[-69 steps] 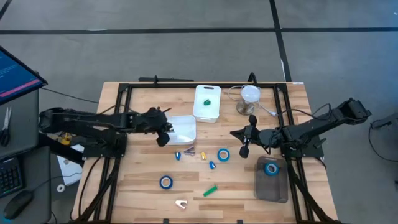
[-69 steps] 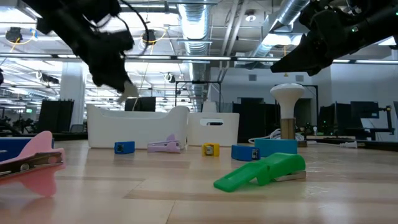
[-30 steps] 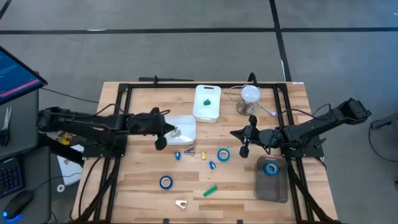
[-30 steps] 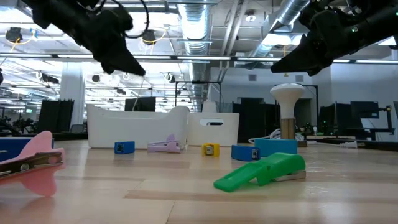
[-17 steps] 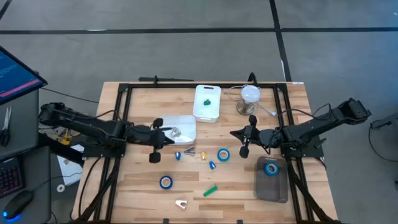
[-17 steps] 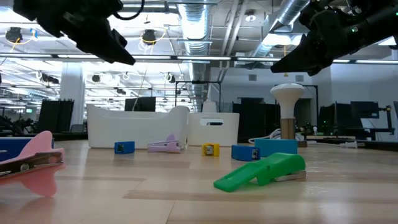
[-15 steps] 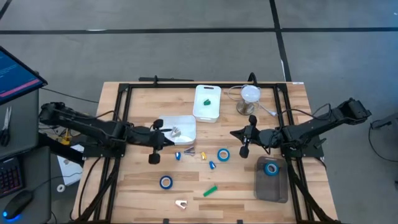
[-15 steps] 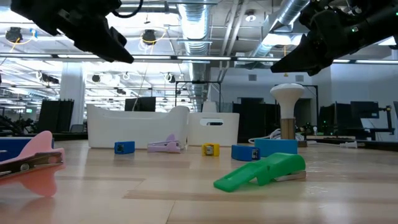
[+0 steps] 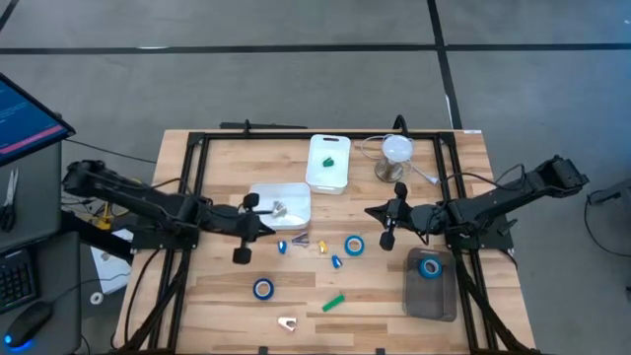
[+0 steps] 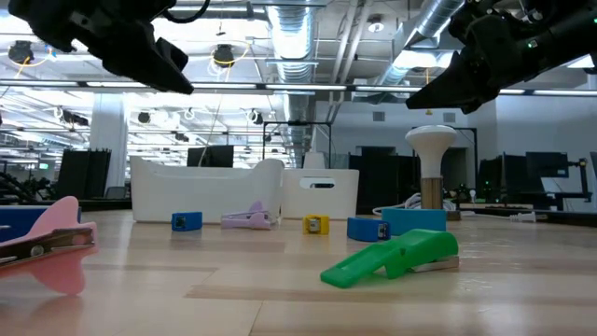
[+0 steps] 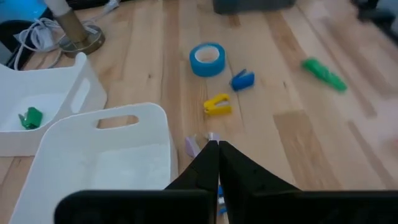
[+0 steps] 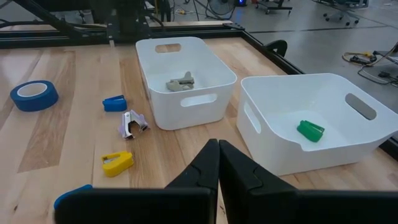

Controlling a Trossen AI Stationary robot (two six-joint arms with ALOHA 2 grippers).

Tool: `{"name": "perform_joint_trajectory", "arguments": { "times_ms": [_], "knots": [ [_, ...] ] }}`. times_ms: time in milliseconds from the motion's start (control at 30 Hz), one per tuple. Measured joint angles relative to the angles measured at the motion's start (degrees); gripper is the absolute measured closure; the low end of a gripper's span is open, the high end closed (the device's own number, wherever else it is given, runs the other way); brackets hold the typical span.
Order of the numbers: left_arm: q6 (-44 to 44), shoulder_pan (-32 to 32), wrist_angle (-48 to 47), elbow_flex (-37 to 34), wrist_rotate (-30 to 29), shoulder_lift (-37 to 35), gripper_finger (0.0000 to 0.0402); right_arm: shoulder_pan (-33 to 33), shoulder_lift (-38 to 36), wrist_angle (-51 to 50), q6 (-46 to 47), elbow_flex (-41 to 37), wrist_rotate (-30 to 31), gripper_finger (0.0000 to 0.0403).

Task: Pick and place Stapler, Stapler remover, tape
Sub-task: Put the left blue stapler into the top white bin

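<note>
High view: counted one tape roll (image 9: 429, 267) in the grey tray (image 9: 432, 306), two rolls (image 9: 354, 245) (image 9: 262, 288) loose on the table (image 9: 227, 296), a stapler (image 9: 333, 302) unplaced. Found left gripper (image 9: 264, 226) beside the white tub (image 9: 294, 193), right gripper (image 9: 371, 211) near centre, both pinched shut, empty. Judged roughly a third sorted.

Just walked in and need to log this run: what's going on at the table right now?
A two-armed robot is sorting desk items into tubs. The left gripper, jaws shut and empty, hangs beside the white tub that holds a grey staple remover. The right gripper waits shut near a blue tape roll. Another roll and a green stapler lie loose.
</note>
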Motion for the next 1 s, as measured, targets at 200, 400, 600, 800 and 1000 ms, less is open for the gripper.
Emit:
{"name": "perform_joint_trajectory", "arguments": {
  "times_ms": [200,400,600,800,1000],
  "knots": [
    [9.1,-1.4,0.1,-0.3,-1.4,5.8,0.0399,0.0,0.0,0.1,0.0,0.0,0.0,0.0403],
    [19.4,-1.6,0.3,-0.3,-6.5,11.2,0.0395,0.0,0.0,0.1,0.0,0.0,0.0,0.0403],
    [21.7,-1.6,0.3,-0.3,-7.4,11.7,0.0377,0.0,0.0,0.0,0.0,0.0,0.0,0.0403],
    [21.7,-1.7,0.2,-0.3,-3.7,11.7,0.0336,0.0,0.0,0.0,0.0,0.0,0.0,0.0403],
    [21.6,-1.7,-0.3,-0.3,0.4,11.7,0.0300,0.0,0.0,0.0,0.0,0.0,0.0,0.0403]
  ]
}}
